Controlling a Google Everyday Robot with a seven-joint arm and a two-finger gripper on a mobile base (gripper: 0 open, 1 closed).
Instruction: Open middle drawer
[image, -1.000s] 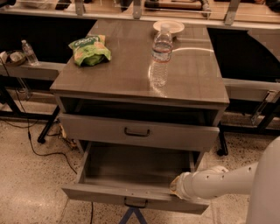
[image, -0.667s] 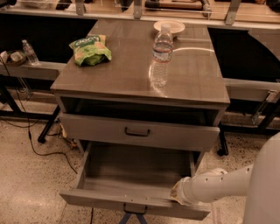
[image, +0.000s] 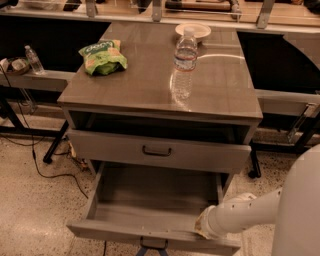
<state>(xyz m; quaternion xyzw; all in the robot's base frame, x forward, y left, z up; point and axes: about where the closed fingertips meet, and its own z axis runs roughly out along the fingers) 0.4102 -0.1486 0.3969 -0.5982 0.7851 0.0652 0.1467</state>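
Note:
The middle drawer (image: 150, 200) of the grey cabinet (image: 160, 95) stands pulled well out, showing its plain grey inside. Its front panel (image: 125, 233) is at the bottom of the camera view, with the dark loop handle (image: 152, 245) just showing below the edge. My gripper (image: 201, 227) is at the end of the white arm (image: 245, 212), against the right part of the drawer's front edge. The top drawer front (image: 156, 150) with its dark handle sits above, slightly forward of the cabinet. The lowest drawer is hidden.
On the cabinet top stand a clear water bottle (image: 185, 62), a green snack bag (image: 102, 56) and a white plate (image: 193, 30). A small bottle (image: 34, 60) rests on a left shelf. Cables (image: 45, 165) and stand legs lie on the speckled floor at left.
The middle drawer has come out a little further toward the camera, and my arm has moved with its front edge.

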